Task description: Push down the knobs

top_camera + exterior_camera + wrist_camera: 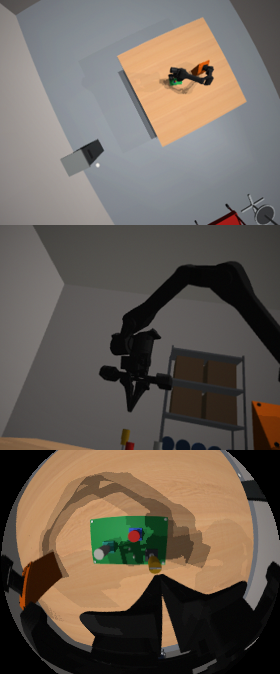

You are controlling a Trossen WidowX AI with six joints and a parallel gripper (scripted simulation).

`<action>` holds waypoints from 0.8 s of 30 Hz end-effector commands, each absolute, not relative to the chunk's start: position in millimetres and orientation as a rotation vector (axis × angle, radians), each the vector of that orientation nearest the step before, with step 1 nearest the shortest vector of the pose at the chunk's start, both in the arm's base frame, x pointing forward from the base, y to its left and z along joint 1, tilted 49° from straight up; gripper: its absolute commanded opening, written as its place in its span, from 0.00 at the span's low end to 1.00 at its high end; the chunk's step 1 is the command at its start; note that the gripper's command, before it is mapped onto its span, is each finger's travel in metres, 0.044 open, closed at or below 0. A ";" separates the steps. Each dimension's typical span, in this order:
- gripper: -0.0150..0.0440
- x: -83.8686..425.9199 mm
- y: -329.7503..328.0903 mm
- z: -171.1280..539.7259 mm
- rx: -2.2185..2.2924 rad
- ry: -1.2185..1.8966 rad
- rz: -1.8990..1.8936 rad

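Several brown boxes (pixel 189 369) on shelves (pixel 243 407).

Top camera hanging high, far back, looking steeply down on whole table (pixel 218 93) (pixel 32 443) (pixel 200 490), frame turned askew. Exterior camera sitting low near tabletop, closer, tilting upward past arm (pixel 192 77) (pixel 206 275) toward shelving unit (pixel 243 407). Wrist camera riding close behind jaws, facing down at circuit board (pixel 176 82) (pixel 127 540). Top and wrist views sharing board.
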State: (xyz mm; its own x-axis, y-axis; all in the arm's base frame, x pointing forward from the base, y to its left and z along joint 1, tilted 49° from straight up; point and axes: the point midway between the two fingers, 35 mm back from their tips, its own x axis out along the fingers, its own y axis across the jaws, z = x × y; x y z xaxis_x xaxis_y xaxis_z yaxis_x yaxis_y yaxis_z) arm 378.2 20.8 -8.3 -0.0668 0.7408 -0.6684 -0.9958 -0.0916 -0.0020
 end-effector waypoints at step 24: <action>0.25 378.1 27.6 -23.4 -0.944 0.168 1.733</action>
State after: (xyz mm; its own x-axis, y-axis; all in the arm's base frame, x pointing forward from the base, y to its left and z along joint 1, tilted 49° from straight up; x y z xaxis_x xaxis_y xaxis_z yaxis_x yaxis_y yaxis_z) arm 378.6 26.1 -20.3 -0.0838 0.7434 -0.6636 -0.8564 -0.3942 -0.3334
